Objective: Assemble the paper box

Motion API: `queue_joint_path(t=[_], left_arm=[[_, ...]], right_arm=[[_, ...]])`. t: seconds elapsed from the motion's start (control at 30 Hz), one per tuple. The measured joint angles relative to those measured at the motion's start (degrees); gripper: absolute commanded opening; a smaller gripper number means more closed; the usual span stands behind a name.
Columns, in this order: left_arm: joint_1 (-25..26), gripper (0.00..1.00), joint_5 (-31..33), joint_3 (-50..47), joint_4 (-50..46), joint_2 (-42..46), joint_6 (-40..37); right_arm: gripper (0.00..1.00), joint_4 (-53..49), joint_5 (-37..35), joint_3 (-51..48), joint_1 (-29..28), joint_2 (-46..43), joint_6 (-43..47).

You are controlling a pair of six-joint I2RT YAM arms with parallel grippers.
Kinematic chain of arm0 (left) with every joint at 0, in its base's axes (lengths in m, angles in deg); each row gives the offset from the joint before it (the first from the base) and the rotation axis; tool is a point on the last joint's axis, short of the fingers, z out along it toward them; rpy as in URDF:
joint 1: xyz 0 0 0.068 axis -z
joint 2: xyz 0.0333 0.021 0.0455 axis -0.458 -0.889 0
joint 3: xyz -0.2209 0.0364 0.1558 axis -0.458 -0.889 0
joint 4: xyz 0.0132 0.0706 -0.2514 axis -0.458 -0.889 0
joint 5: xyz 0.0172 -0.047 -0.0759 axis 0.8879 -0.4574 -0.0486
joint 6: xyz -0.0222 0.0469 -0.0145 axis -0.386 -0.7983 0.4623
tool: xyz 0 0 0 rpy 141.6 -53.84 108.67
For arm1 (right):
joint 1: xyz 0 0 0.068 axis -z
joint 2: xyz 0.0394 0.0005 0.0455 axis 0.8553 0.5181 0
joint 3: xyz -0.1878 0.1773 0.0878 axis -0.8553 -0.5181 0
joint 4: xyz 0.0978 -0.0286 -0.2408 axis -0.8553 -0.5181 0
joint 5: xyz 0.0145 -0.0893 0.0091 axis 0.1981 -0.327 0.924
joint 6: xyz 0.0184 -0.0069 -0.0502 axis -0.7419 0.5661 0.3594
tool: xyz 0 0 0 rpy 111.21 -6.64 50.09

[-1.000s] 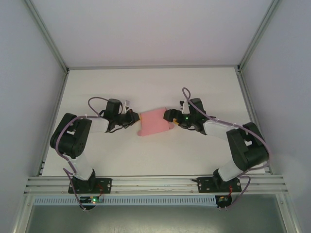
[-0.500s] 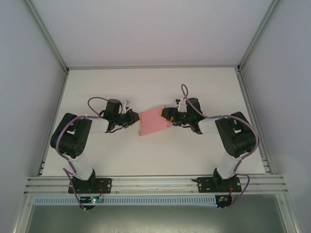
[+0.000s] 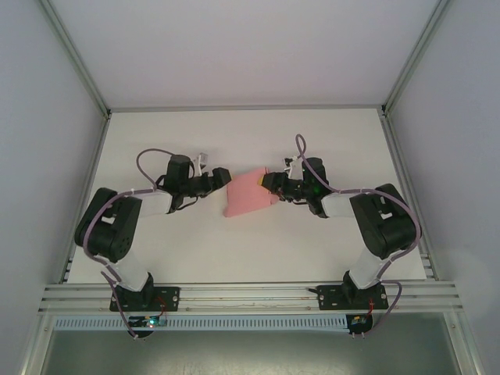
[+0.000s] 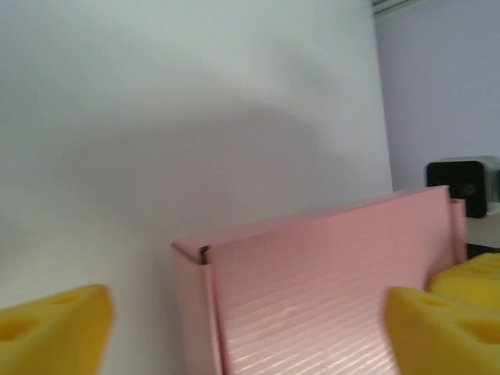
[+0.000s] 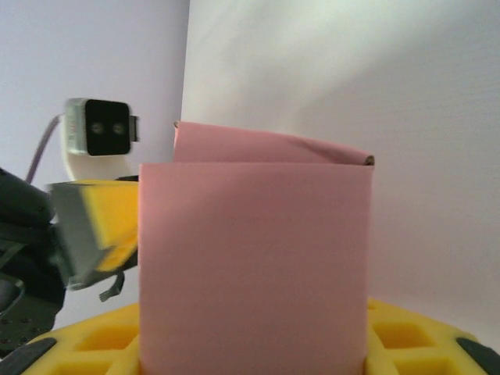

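Across the white worktop (image 3: pixel 234 141), enclosure walls on three sides. Two black arms are bolted at the near edge: left arm (image 3: pixel 117 226) and right arm (image 3: pixel 383 226), both bent inward toward the middle.

Between them, at mid-worktop, is the paper box (image 3: pixel 248 195). It is pink thin card, partly folded. The left wrist view shows a ribbed panel (image 4: pixel 312 297) with a side wall folded at a corner. The right wrist view shows a flat panel standing upright, with a second fold behind its top edge.

Right end effector (image 3: pixel 269 181) is at the box's right edge, closed on it. In the right wrist view the upright panel rises from between its yellow pads (image 5: pixel 406 340).

Left end effector (image 3: pixel 224 176) is just beside the box's far-left corner, jaws spread wide. The left wrist view has its yellow pads (image 4: pixel 51 332) far apart at the frame's lower corners, with the pink panel between them. Whether either pad touches the card cannot be told.
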Motion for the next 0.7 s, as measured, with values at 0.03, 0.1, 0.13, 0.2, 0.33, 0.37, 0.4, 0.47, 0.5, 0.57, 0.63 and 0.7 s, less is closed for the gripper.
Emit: queue_joint_path(t=[0.03, 0.1, 0.13, 0.2, 0.33, 0.37, 0.4, 0.47, 0.5, 0.57, 0.63, 0.7], left_arm=[[0.0, 1.00, 1.0, 0.3, -1.2, 1.9, -1.7], [0.4, 1.00, 3.4, 1.5, -4.2, 6.9, -7.2], [0.7, 1.00, 5.0, 2.2, -5.5, 9.2, -10.1], [2.2, 1.00, 8.6, 4.1, -8.5, 13.8, -17.0], [6.4, 1.00, 12.7, 8.6, -14.4, 19.0, -30.6], [7.8, 1.00, 13.1, 9.3, -15.8, 20.0, -34.4], [9.2, 1.00, 13.4, 9.7, -17.1, 20.7, -38.1], [12.9, 1.00, 14.1, 10.1, -20.0, 21.8, -45.9], [15.0, 1.00, 14.6, 10.3, -21.6, 22.1, -49.9], [18.1, 1.00, 15.2, 10.7, -25.0, 22.1, -57.2], [19.9, 1.00, 15.4, 11.1, -28.5, 22.1, -63.6], [21.2, 1.00, 15.9, 12.0, -31.8, 21.9, -69.4]], right_arm=[[0.36, -0.6, -0.2, 0.0, 0.1, -0.7, 0.1], [0.36, -1.9, -0.5, 0.0, 0.5, -2.0, 0.2], [0.36, -2.4, -0.7, 0.0, 0.6, -2.4, 0.2], [0.36, -3.7, -0.7, 0.0, 1.1, -3.0, -0.1], [0.35, -6.9, -0.5, 0.3, 2.0, -3.0, -1.6], [0.35, -8.2, -0.5, 0.7, 2.2, -3.0, -1.8], [0.35, -9.6, -0.5, 1.3, 2.4, -3.1, -2.0], [0.34, -14.1, -0.7, 3.5, 2.7, -3.5, -1.9], [0.33, -16.7, -0.9, 4.8, 2.9, -3.7, -2.0], [0.29, -21.8, -0.9, 8.0, 3.6, -3.8, -2.3], [0.28, -25.1, -0.2, 10.4, 4.5, -3.8, -3.5], [0.28, -27.5, 0.5, 11.7, 5.2, -3.8, -5.5]])
